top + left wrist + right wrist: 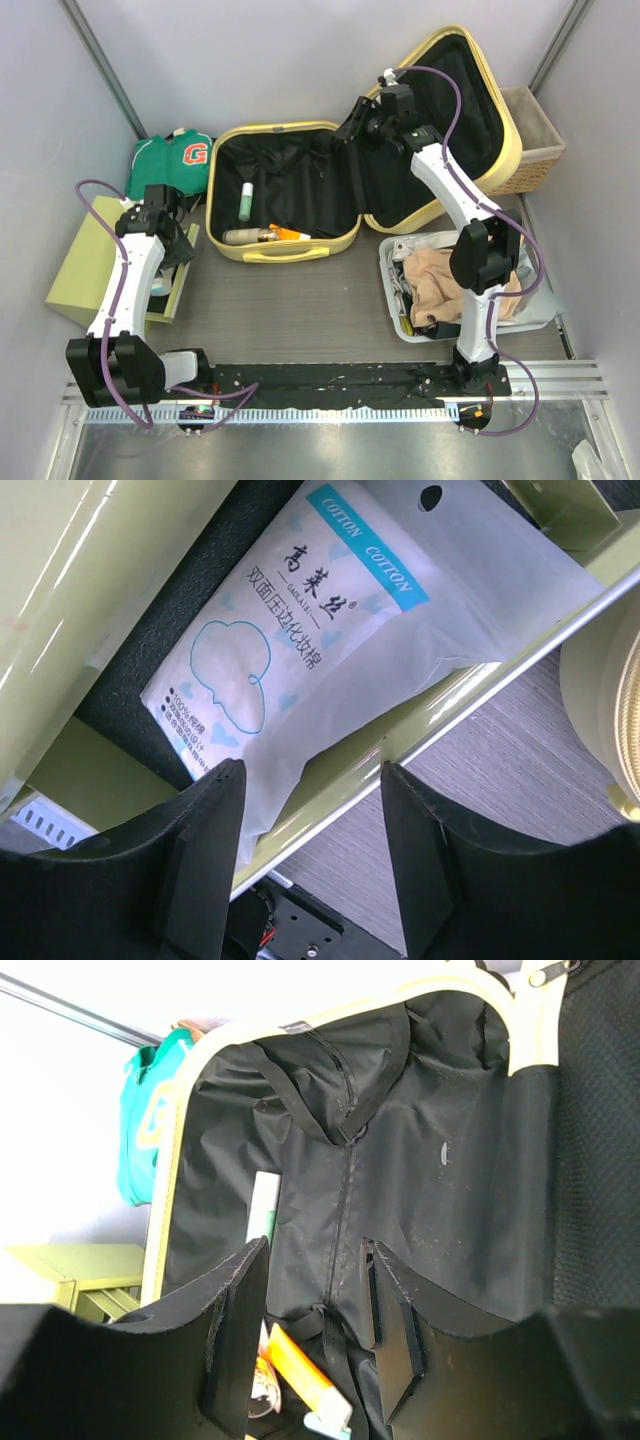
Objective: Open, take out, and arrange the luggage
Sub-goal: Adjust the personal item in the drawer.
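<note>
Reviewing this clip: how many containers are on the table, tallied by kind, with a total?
luggage, lying open: 1
yellow-green box: 1
wicker basket: 1
grey tray: 1
Total: 4

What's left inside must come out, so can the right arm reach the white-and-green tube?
Probably yes: the right pincer hangs open above the open luggage, and the tube lies uncovered on the lining, nothing across it.

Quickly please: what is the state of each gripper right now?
Left gripper: open, holding nothing, pointing at the white plastic cotton-pad bag.
Right gripper: open, holding nothing.
</note>
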Controlling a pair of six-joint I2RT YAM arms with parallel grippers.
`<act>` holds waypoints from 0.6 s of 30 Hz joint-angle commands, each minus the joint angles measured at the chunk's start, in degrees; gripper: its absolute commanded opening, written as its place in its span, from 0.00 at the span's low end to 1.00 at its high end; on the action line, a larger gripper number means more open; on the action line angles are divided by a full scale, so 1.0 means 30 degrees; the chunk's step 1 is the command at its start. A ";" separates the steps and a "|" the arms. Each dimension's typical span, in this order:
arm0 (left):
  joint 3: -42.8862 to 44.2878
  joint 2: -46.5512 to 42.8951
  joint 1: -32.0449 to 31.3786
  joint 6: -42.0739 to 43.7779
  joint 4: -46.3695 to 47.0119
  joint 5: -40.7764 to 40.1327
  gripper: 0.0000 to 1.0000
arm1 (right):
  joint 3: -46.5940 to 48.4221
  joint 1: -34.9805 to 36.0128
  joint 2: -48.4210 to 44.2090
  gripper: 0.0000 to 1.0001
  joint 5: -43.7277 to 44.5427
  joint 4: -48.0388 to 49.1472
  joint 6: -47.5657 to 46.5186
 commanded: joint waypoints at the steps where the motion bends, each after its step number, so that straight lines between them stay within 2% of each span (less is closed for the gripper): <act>1: 0.0455 -0.0800 0.0303 0.0162 -0.0736 -0.1184 0.61 | 0.1285 -0.0376 0.0308 0.49 -0.0601 -0.0298 -0.0287; 8: 0.0044 -0.2587 0.0332 0.0221 -0.0267 -0.0889 0.68 | 0.2369 -0.0611 0.1012 0.49 -0.1099 -0.0796 -0.0345; 11: -0.0218 -0.2794 0.0624 0.0279 -0.0003 -0.1124 0.64 | 0.2370 -0.0640 0.1012 0.49 -0.1305 -0.0884 -0.0404; 18: -0.0190 -0.0803 0.1328 -0.0189 0.0083 -0.1242 0.55 | 0.2400 -0.0787 0.0924 0.50 -0.1539 -0.0943 -0.0785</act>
